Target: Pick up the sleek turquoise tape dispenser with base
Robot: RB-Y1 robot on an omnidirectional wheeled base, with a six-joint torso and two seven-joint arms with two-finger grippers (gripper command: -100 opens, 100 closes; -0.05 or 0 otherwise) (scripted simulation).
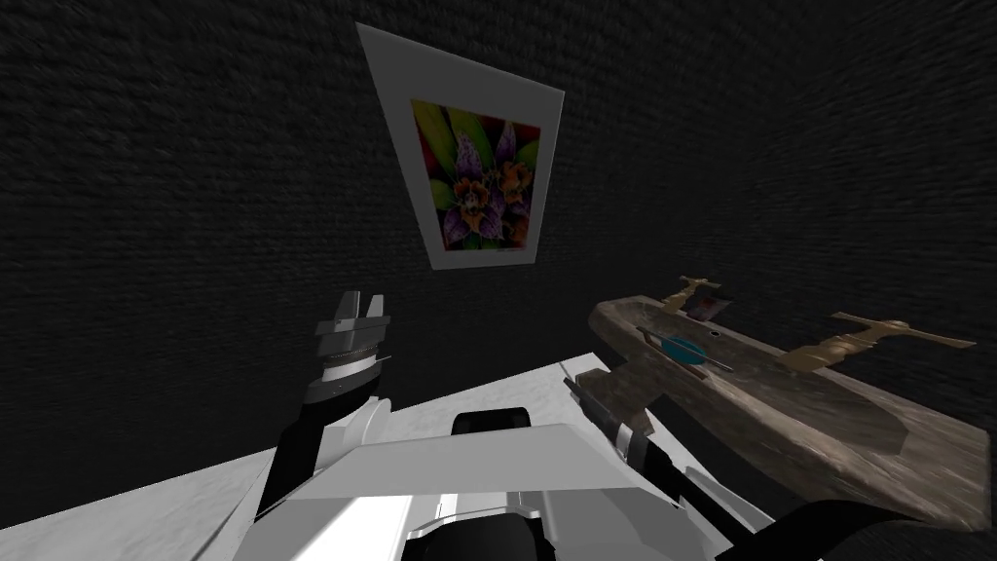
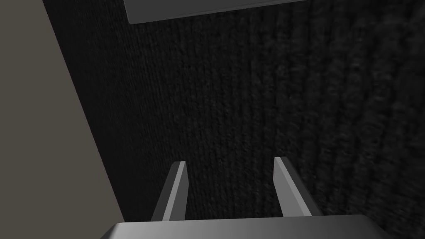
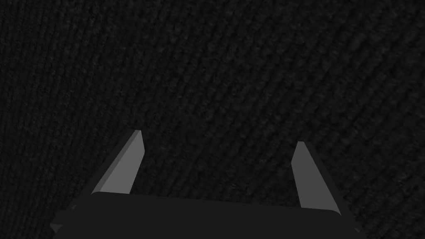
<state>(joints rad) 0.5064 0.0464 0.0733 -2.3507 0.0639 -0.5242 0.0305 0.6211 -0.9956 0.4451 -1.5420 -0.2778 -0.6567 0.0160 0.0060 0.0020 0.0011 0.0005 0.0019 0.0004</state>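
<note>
The right jaws are released: the fingers stand wide apart with nothing between them, facing a dark wall. In the head view the right arm reaches to the near end of the sink, where its tip is hard to tell from the sink's mottled edge. The left jaws are released too, fingers apart and bare. The left arm is raised well apart from the sink, out beyond that same near end.

The dispenser is a small turquoise shape lying in the sink's basin, near the right arm's end and not touched by either jaws. A thin dark line crosses it; I cannot tell whether it belongs to it, and its base is too small to make out. On the sink's far rim stand a brass tap and a larger one. A small dark object beside the first tap is too small to name. The sink's other end is in view. A flower picture hangs on the wall above the sink's near end.
</note>
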